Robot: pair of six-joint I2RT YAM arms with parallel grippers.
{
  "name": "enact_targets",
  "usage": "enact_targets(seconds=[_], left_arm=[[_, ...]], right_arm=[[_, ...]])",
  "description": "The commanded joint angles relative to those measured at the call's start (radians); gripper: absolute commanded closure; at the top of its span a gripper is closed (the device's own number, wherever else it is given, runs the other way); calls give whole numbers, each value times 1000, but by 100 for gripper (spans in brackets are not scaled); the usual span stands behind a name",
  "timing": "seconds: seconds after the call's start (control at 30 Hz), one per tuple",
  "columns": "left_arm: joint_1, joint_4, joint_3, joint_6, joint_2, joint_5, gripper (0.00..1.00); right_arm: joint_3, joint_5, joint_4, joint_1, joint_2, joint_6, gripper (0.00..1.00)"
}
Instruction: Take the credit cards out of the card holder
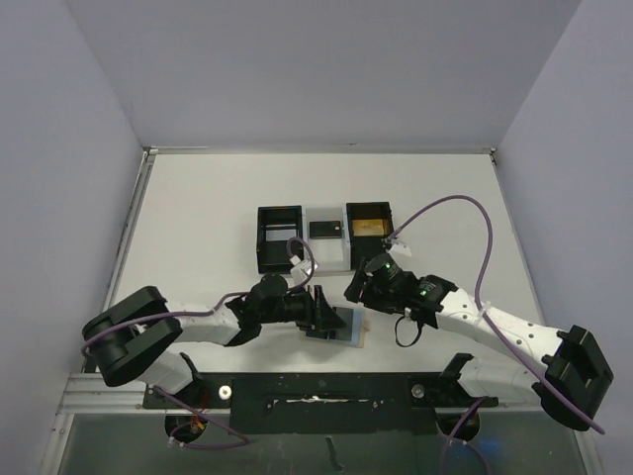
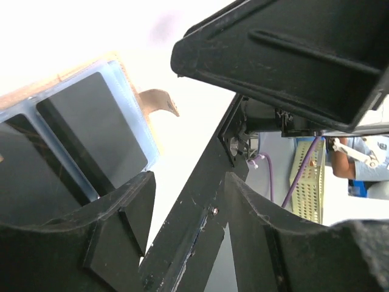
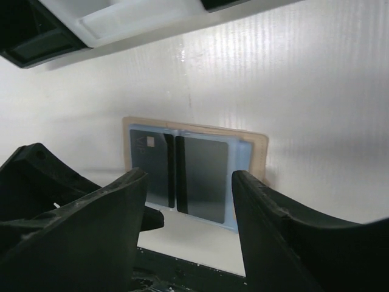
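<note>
Nearest you in the overhead view is the black mounting rail (image 1: 326, 401) carrying both arm bases. Just beyond it, on the white worktop (image 1: 198, 208), lies the flat tan card holder (image 1: 350, 329), opened out with its blue-grey panels facing up. Your left pincer (image 1: 323, 315) sits over the holder's left half, while the right pincer (image 1: 354, 289) hovers near its far side. Farther back stands a row of three bins (image 1: 262, 242), black, white and black. From the left wrist, the left pincer's two black fingers (image 2: 121, 225) fill the bottom of the frame, spread apart with nothing pinched between them. The left one overlaps the card holder (image 2: 135, 115), where dark cards (image 2: 91, 134) sit in the panels and a tan tab (image 2: 159, 102) curls up off its edge. From the right wrist, the right pincer (image 3: 189, 179) is likewise spread and holds nothing. Between its fingers you see the card holder (image 3: 258, 149) flat on the worktop (image 3: 292, 91), with both dark cards (image 3: 203, 176) tucked in its panels side by side.
</note>
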Motion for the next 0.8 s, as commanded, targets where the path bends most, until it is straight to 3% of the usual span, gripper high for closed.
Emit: enact_targets(seconds=[0.0, 0.17, 0.33, 0.77], left_arm=[[15, -177, -15, 54, -150, -146, 53], [59, -268, -10, 55, -165, -182, 53], [80, -284, 52, 50, -86, -131, 58], [57, -238, 149, 32, 110, -12, 70]], right_arm=[[-28, -87, 161, -1, -7, -8, 45], [-79, -147, 258, 1, 31, 22, 60], [-131, -184, 310, -2, 89, 42, 61], [-181, -140, 244, -6, 159, 68, 65]])
